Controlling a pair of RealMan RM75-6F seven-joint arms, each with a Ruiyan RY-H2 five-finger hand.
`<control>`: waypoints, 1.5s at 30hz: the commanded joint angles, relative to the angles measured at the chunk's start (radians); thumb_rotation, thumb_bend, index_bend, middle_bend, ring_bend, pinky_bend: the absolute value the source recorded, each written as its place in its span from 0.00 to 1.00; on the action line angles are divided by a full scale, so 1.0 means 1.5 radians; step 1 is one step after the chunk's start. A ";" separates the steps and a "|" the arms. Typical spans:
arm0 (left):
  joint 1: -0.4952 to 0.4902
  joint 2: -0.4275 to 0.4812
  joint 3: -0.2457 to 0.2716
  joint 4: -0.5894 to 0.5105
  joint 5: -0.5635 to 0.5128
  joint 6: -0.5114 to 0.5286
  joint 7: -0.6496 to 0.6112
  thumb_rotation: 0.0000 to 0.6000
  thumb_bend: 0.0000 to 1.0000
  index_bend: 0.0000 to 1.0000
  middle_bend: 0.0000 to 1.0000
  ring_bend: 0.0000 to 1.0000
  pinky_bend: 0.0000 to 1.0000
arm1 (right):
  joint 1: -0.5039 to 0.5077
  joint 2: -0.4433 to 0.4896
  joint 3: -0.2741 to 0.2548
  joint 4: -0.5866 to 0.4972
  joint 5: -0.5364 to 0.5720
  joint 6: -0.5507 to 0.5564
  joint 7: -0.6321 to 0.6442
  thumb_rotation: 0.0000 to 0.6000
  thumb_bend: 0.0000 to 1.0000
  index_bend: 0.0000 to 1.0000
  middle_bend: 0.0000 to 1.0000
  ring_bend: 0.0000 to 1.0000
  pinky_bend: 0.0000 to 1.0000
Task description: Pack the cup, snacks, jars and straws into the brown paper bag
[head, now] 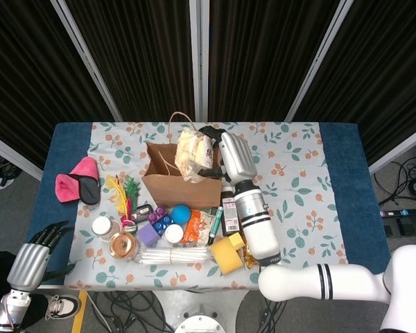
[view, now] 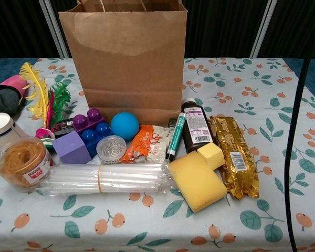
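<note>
My right hand (head: 234, 158) grips a clear bag of pale snacks (head: 193, 154) just over the open mouth of the brown paper bag (head: 180, 189), which stands upright (view: 126, 58). In front of the bag lie the bundle of straws (view: 102, 179), a jar of rubber bands (view: 22, 161), a white-lidded jar (view: 0, 128), a small jar of pins (view: 111, 148), an orange snack pack (view: 144, 144) and a gold snack pack (view: 234, 155). My left hand (head: 31, 262) hangs off the table's near left corner, fingers apart, holding nothing. Neither hand shows in the chest view.
A blue ball (view: 124, 125), purple and blue blocks (view: 84, 134), yellow sponges (view: 199, 176), a dark bottle (view: 195, 126), a green marker (view: 175, 136) and feathers (view: 42, 100) crowd the bag's front. A pink and black cloth (head: 80, 180) lies at the left.
</note>
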 commanded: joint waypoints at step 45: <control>0.000 0.001 0.000 -0.003 -0.005 -0.007 -0.004 1.00 0.13 0.27 0.26 0.19 0.30 | 0.003 0.018 0.091 -0.053 0.261 -0.036 0.188 1.00 0.01 0.12 0.20 0.09 0.22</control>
